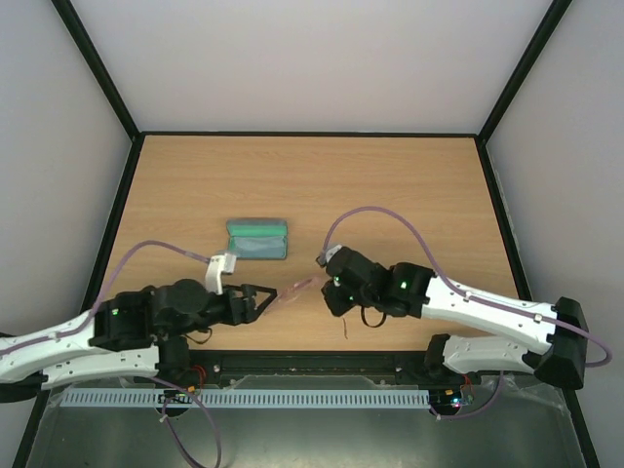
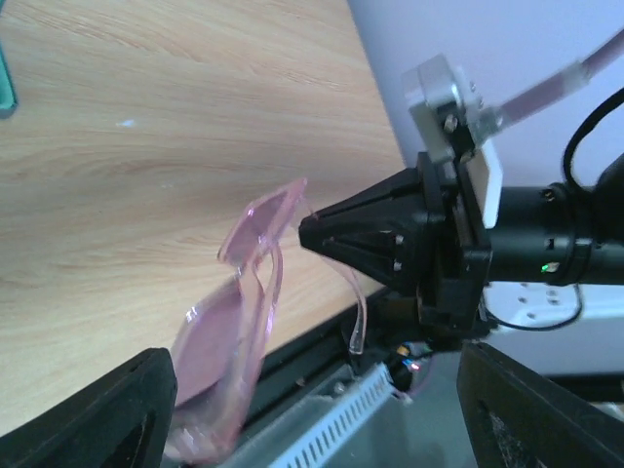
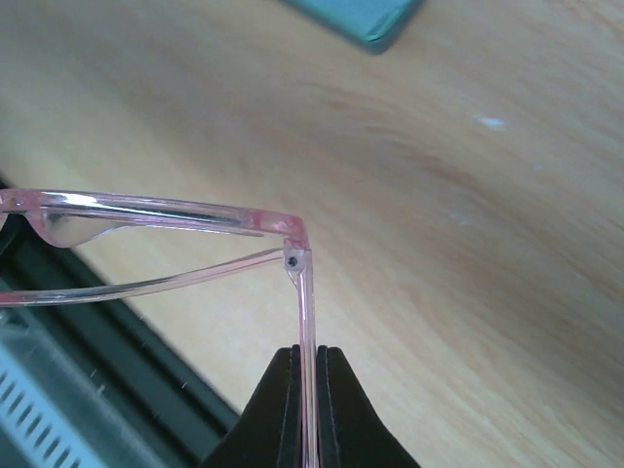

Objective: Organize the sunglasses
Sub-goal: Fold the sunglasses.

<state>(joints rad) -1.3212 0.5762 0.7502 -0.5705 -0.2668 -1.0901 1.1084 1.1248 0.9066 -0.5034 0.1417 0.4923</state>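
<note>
Top view: the sunglasses (image 1: 297, 288) are up in the air near the front edge of the table (image 1: 390, 185), between the left end effector (image 1: 261, 297) and the right end effector (image 1: 327, 283). The case (image 1: 256, 239) lies open in the middle of the table, well apart from them, w/ nothing pink inside as far as I can see.

Left wrist view: the left end effector's jaws stand wide open, one finger at each lower corner. The pink frame hangs between them and is not clamped; I cannot tell if it touches the left finger. The tip of the right end effector pinches the glasses at the top.

Right wrist view: the right end effector is closed on one thin side arm (image 3: 306, 322), just below the hinge. This side arm stands unfolded, approx. at a right angle to the front part.

Judgement: the task is in an early-to-middle stage. Case open = done. Left to do: fold the held side arm, put the glasses in the case, prob. close the lid. State of the other side arm: cannot tell.
</note>
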